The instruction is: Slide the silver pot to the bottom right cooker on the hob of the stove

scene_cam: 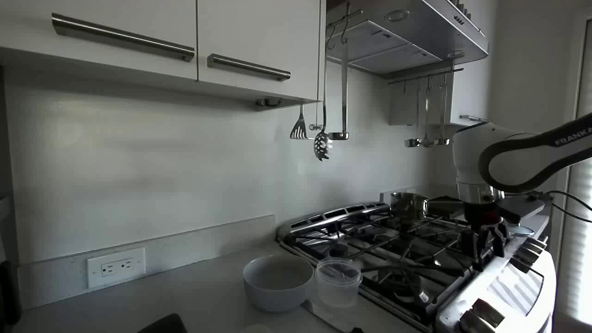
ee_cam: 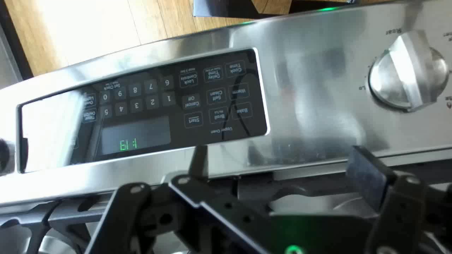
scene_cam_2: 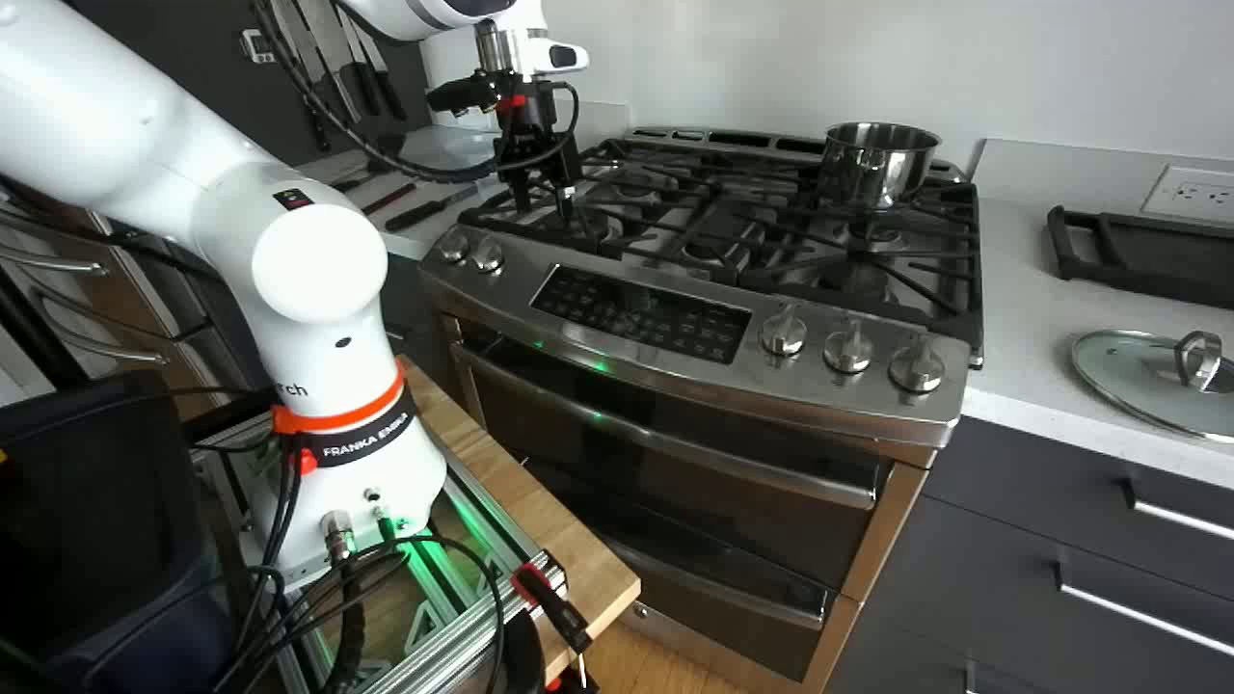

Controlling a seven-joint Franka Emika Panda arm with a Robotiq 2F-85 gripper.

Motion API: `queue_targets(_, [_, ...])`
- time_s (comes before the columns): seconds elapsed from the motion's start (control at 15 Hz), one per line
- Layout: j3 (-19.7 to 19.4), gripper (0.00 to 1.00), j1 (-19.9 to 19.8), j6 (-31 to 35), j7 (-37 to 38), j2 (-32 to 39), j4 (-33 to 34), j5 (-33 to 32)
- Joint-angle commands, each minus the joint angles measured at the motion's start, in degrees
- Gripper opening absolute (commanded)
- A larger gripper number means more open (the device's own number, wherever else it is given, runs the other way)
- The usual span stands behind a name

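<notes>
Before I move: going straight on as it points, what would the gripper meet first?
Below the gripper, probably the black burner grate; depth is unclear, so possibly the steel control panel.

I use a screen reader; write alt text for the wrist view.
Open, empty jaws hang over the front of a steel stove, near a black control panel seen upside down, its green digits lit. A silver knob is at right; wooden floor shows at top.
</notes>
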Motion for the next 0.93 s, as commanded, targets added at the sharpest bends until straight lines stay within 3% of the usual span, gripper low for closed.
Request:
queue_targets(0.0, [-0.6, 1.0, 0.6, -0.1, 0.4, 0.1, 0.1, -0.4])
queue_targets(0.67, [-0.6, 1.0, 0.6, -0.1, 0.4, 0.1, 0.1, -0.4])
queue_targets(0.87, [-1.6, 1.0, -4.4, 0.4, 4.4, 0.6, 2.3, -4.5])
